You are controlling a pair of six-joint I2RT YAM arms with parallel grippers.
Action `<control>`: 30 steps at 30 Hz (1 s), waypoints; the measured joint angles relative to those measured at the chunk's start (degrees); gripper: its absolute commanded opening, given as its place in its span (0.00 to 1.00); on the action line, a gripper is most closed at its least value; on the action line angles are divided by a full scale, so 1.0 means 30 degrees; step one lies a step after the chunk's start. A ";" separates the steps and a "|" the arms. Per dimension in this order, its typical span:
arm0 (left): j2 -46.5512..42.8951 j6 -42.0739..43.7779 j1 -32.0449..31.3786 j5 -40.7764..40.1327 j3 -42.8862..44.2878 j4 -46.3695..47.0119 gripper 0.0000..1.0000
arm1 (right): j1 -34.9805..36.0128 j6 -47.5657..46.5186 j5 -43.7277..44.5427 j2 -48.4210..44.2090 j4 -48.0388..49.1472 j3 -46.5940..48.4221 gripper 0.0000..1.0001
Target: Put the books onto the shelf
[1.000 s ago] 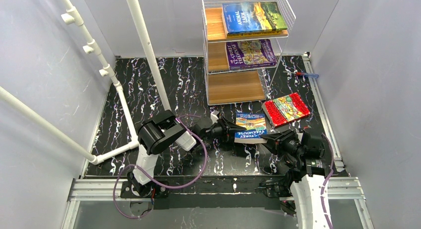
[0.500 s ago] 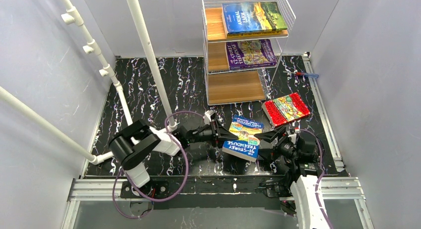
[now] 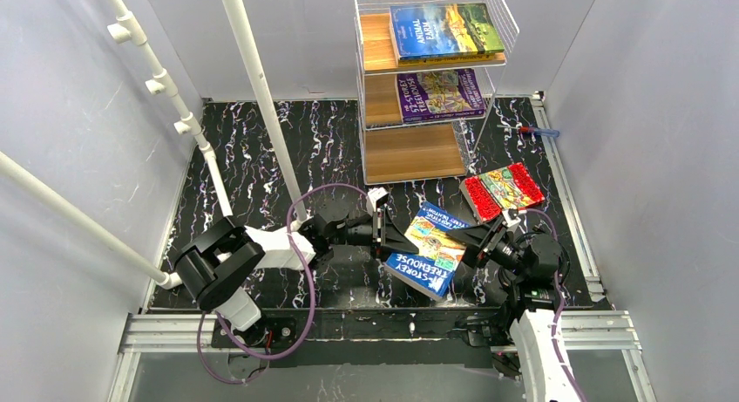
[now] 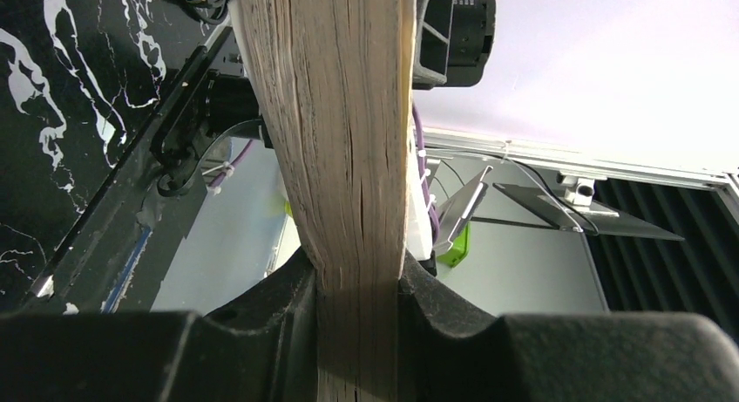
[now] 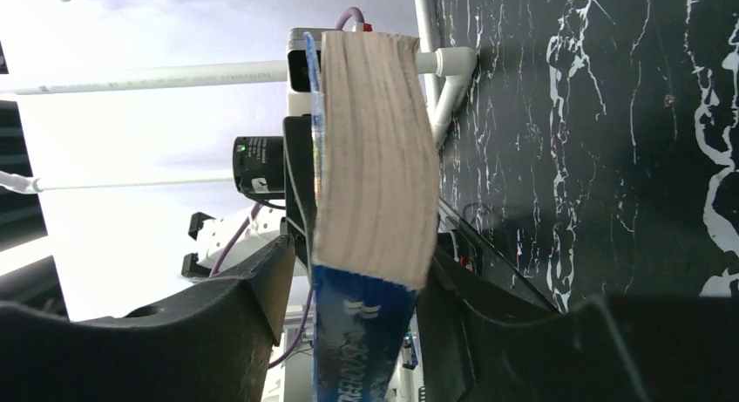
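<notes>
Blue book (image 3: 429,249) hung tilted over the table (image 3: 261,158), just short of the shelf (image 3: 414,153). Left gripper (image 3: 385,235) clamped its left edge. Right gripper (image 3: 473,247) straddled the right edge, and I couldn't tell if it gripped.

Bright, even light — wrist foregrounds blurred

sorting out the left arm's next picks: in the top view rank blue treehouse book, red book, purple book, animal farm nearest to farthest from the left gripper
1. blue treehouse book: held in the left gripper.
2. red book: on the table, further right.
3. purple book: middle tier of the shelf.
4. animal farm: top tier, farthest back.
</notes>
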 measured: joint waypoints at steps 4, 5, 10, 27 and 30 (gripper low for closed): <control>-0.0007 0.0262 0.0299 0.0255 -0.0007 -0.0277 0.00 | 0.0007 0.0641 -0.0168 0.0051 0.0576 0.0000 0.75; -0.0036 0.0291 0.0372 0.0248 -0.0029 -0.0401 0.00 | 0.0015 0.0685 -0.0299 0.0051 0.0641 0.0022 0.75; -0.0495 0.0772 0.0612 0.0189 -0.0109 -0.1188 0.00 | 0.0015 -0.0656 -0.0685 0.0044 -0.1399 0.1166 0.66; -0.1020 0.1770 0.0612 0.0211 0.0124 -0.2521 0.00 | 0.0015 -0.3009 -0.1654 -0.0321 -0.4903 0.2040 0.69; -0.1020 0.1807 0.0612 -0.0015 0.0124 -0.2601 0.00 | 0.0029 -0.3155 -0.1916 -0.0568 -0.5209 0.2040 0.66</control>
